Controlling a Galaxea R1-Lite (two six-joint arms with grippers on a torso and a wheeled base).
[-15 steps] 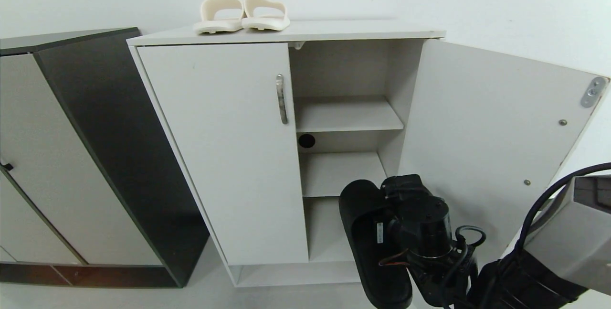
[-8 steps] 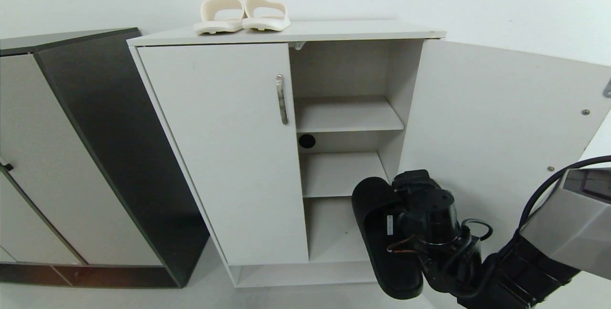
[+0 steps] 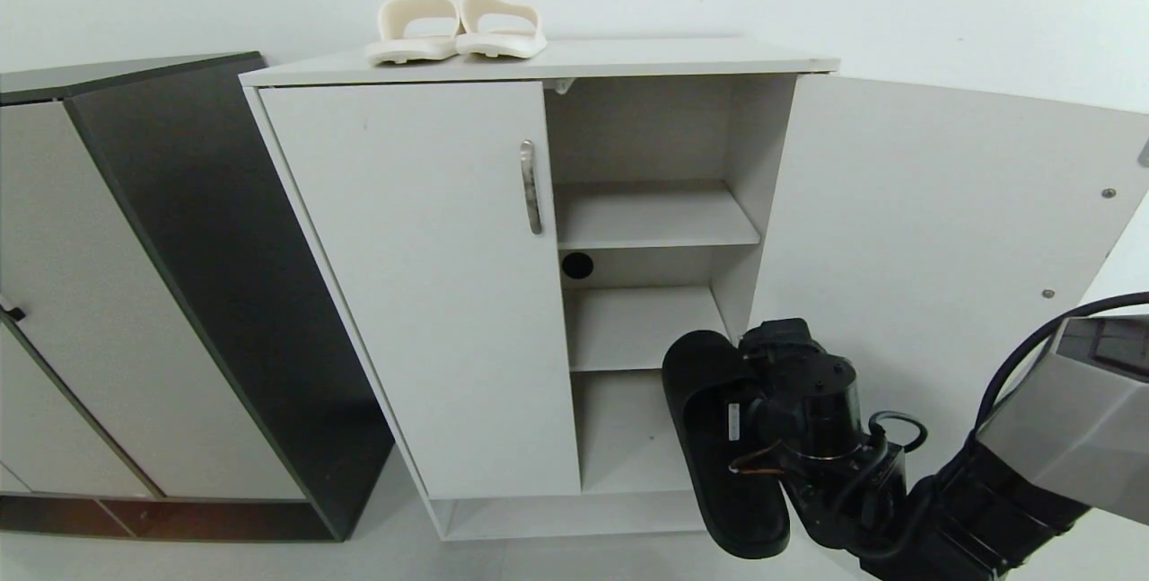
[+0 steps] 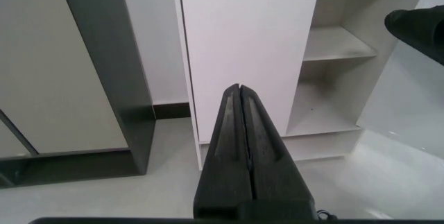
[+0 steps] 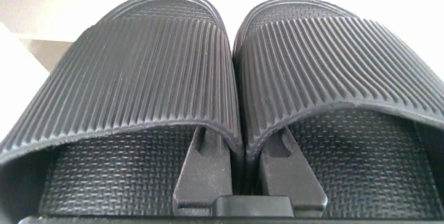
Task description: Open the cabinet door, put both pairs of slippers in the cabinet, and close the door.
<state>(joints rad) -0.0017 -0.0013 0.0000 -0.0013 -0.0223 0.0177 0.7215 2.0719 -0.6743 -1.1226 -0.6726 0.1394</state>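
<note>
The white cabinet (image 3: 556, 56) has its right door (image 3: 925, 231) swung wide open and its left door (image 3: 422, 285) shut. A cream pair of slippers (image 3: 456, 27) lies on its top at the left. My right gripper (image 5: 243, 172) is shut on the black pair of slippers (image 3: 723, 446), its fingers (image 5: 208, 172) under the straps pinching both inner sides together. The pair hangs toe-up in front of the bottom compartment (image 3: 624, 446), outside the cabinet. My left gripper (image 4: 239, 96) is shut on nothing, low before the left door.
Three bare shelves show in the open right half, the upper one (image 3: 651, 217) and the middle one (image 3: 642, 325) above the held slippers. A dark grey cabinet (image 3: 135, 294) stands to the left of the white cabinet, with a gap between them. Bare floor (image 3: 269, 558) runs along the front.
My right gripper has carried the black slippers a little to the right and nearer the open door. The right door has swung further open. My right gripper is still moving; my left one is still.
</note>
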